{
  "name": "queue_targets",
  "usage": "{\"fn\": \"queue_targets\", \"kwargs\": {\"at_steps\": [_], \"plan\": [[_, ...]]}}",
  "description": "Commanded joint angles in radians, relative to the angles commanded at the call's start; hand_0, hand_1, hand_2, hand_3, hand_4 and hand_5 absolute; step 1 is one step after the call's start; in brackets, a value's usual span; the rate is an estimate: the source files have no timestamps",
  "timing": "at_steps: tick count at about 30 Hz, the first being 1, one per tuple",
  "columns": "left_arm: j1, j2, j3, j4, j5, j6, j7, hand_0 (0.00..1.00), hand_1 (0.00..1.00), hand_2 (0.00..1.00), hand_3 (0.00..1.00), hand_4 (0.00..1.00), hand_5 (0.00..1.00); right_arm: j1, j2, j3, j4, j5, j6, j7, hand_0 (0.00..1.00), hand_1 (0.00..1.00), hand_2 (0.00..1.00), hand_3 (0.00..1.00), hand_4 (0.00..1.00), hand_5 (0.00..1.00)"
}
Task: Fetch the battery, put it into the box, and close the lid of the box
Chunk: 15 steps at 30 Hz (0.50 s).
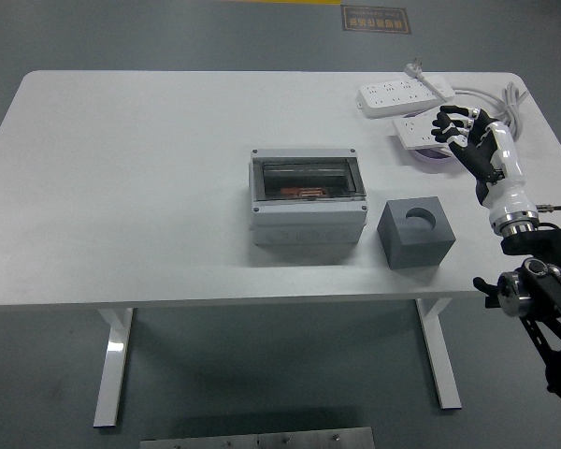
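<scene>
Head view shows your right hand [467, 138], fingers spread and empty, above the purple disc [433, 155]; the box lid is shut, so draw back.

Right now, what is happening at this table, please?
The robot's right hand hovers with spread fingers, holding nothing, over the far right of the white table, near the power strips. The grey box sits mid-table beside a dark grey block. I cannot make out the battery. The left arm is out of view.
</scene>
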Motion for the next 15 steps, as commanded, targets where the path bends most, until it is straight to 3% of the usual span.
{"fn": "queue_targets", "kwargs": {"at_steps": [8,15], "plan": [[-0.057,0.011,-0.010,0.015,0.024,-0.017,-0.024,0.589,0.695,0.648,0.609,0.695,0.197,-0.025,-0.003,0.043,0.011,-0.008,-0.010,0.000,0.611,0.560,0.539,0.617,0.718,0.458],[-0.075,0.024,-0.036,0.012,0.080,-0.037,-0.007,0.589,0.693,0.645,0.609,0.692,0.201,-0.025,-0.005,0.052,0.011,-0.010,-0.016,0.007,0.610,0.558,0.536,0.618,0.710,0.460]]}}
